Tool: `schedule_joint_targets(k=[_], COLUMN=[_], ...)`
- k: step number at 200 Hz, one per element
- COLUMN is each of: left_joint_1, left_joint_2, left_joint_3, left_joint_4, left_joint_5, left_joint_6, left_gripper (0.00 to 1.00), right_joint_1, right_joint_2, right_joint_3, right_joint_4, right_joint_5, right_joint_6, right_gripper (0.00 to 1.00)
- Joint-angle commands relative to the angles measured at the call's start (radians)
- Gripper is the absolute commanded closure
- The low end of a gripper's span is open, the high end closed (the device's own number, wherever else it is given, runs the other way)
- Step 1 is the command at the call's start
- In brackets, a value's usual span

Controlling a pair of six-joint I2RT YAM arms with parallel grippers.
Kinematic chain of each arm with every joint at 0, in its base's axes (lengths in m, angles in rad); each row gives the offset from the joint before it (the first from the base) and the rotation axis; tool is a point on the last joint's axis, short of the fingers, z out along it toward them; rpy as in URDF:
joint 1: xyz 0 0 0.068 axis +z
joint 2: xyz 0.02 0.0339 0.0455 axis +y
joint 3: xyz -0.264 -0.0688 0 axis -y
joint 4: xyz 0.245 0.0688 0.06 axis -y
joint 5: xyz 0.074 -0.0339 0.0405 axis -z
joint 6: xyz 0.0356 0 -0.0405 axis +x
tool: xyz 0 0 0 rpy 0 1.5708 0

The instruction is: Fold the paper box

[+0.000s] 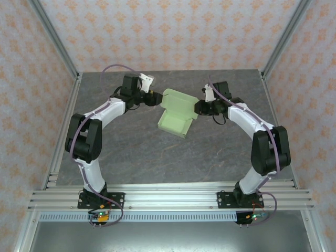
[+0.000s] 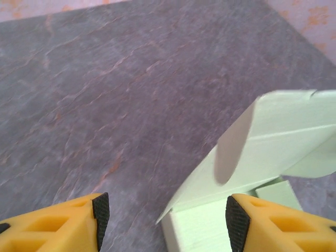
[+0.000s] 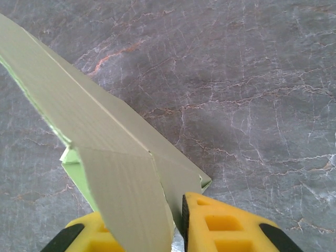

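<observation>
The paper box (image 1: 176,113) is pale green card, half-formed, with its tray low on the table and its lid flap raised toward the back. My left gripper (image 1: 156,98) is at the box's left edge. In the left wrist view that gripper (image 2: 165,215) is open, and a corner of the box (image 2: 278,136) sits between the fingers, close to the right pad (image 2: 236,218). My right gripper (image 1: 198,109) is at the box's right side. In the right wrist view it (image 3: 152,226) is part open around a side flap of the box (image 3: 94,136), which hides the left finger.
The grey marbled table (image 1: 131,152) is bare around the box. Aluminium frame posts (image 1: 55,39) and patterned walls enclose the back and sides. A rail (image 1: 173,197) carrying both arm bases runs along the near edge.
</observation>
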Motion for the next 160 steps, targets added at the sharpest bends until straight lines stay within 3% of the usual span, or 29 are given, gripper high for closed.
schedule_joint_targets(k=[1, 92, 104, 117, 130, 160], left_joint_1=[-0.006, -0.017, -0.023, -0.029, -0.034, -0.066], left_joint_2=[0.068, 0.152, 0.159, 0.160, 0.150, 0.077], left_joint_3=[0.059, 0.114, 0.121, 0.123, 0.112, 0.020], left_joint_4=[0.053, 0.038, 0.035, 0.024, 0.022, 0.078], left_joint_5=[0.090, 0.148, 0.156, 0.151, 0.149, 0.029], left_joint_6=[-0.010, 0.008, 0.010, 0.015, 0.012, -0.036], left_gripper=[0.38, 0.43, 0.53, 0.74, 0.83, 0.83], right_joint_1=[0.004, 0.004, 0.004, 0.004, 0.004, 0.024], right_joint_2=[0.018, 0.043, 0.044, 0.046, 0.045, 0.023], right_joint_3=[0.036, 0.069, 0.072, 0.075, 0.079, 0.051], right_joint_4=[-0.036, -0.061, -0.061, -0.061, -0.066, -0.016], right_joint_5=[-0.019, -0.039, -0.041, -0.036, -0.018, 0.082], right_joint_6=[-0.043, -0.060, -0.057, -0.052, -0.036, 0.082], right_gripper=[0.78, 0.78, 0.78, 0.78, 0.79, 0.80])
